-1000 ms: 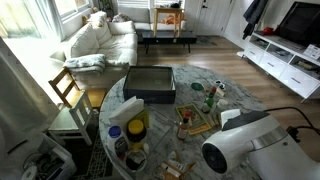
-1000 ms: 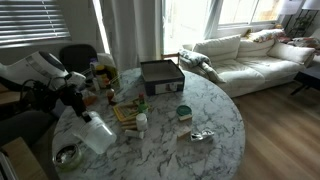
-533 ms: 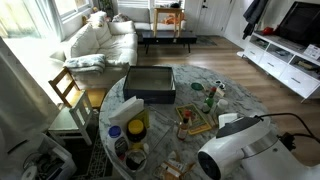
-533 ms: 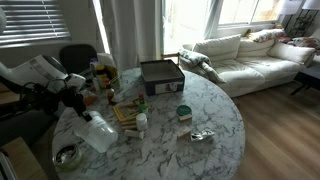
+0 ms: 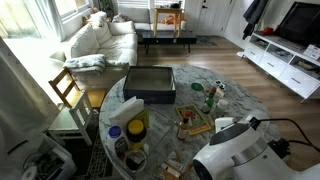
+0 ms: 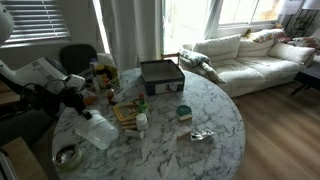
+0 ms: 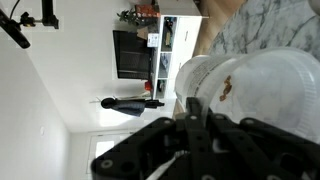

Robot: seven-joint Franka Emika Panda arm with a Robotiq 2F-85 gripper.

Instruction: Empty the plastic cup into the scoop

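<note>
At the edge of a round white marble table (image 6: 205, 100), a white robot arm (image 6: 40, 72) carries a black two-fingered pincer (image 6: 82, 108). The pincer is pinching a large clear plastic cup (image 6: 97, 131), which hangs tilted just below it, above the tabletop. In the wrist view the pincer's (image 7: 197, 112) dark fingers (image 7: 182, 128) come up from the bottom edge and draw close together; they appear pressed onto the cup's rim, though the picture is too blurred to be sure. The cup (image 7: 255, 85) fills the space just beyond the fingertips, with a brown smear on its wall. A small round metal bowl (image 6: 67, 155) sits on the table below the pincer, near the cup but apart from it. A flat black rectangular box (image 6: 160, 76) lies well away from the pincer, across a scatter of small containers. In an exterior view the arm (image 5: 240, 155) blocks both pincer and cup.
</note>
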